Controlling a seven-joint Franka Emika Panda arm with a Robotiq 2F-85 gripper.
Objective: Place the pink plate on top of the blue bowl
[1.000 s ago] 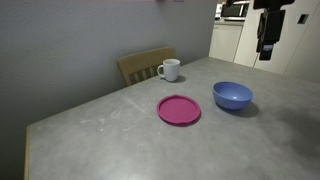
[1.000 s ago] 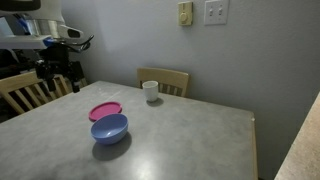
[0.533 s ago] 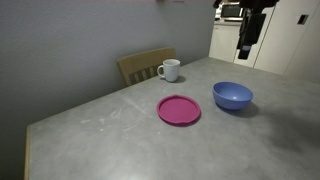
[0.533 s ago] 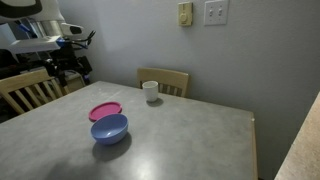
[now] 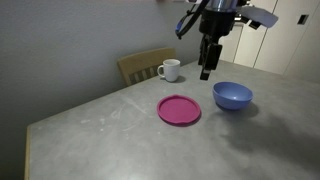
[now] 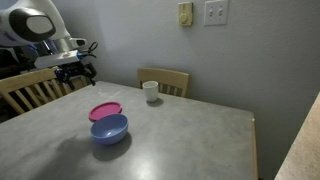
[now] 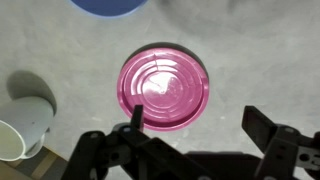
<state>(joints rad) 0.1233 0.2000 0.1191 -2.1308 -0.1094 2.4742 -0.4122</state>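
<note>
Item: pink plate (image 5: 179, 109), flat on the table (image 5: 120, 140), just beside the blue bowl (image 5: 232, 96), untouched. My gripper (image 7: 195, 122): jaws spread, empty, hovering near the bowl. Nothing done; I have grasp, lift and placing left.

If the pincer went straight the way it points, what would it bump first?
Probably the pink plate: in the wrist view the open pincer points down at its near edge. Depth is unclear, so it might touch the bare table just beside it instead.

pink plate (image 7: 163, 88): glossy plastic | blue bowl (image 5: 232, 96): smooth plastic | table (image 5: 100, 140): matt mottled grey | chair (image 5: 140, 66): wood
</note>
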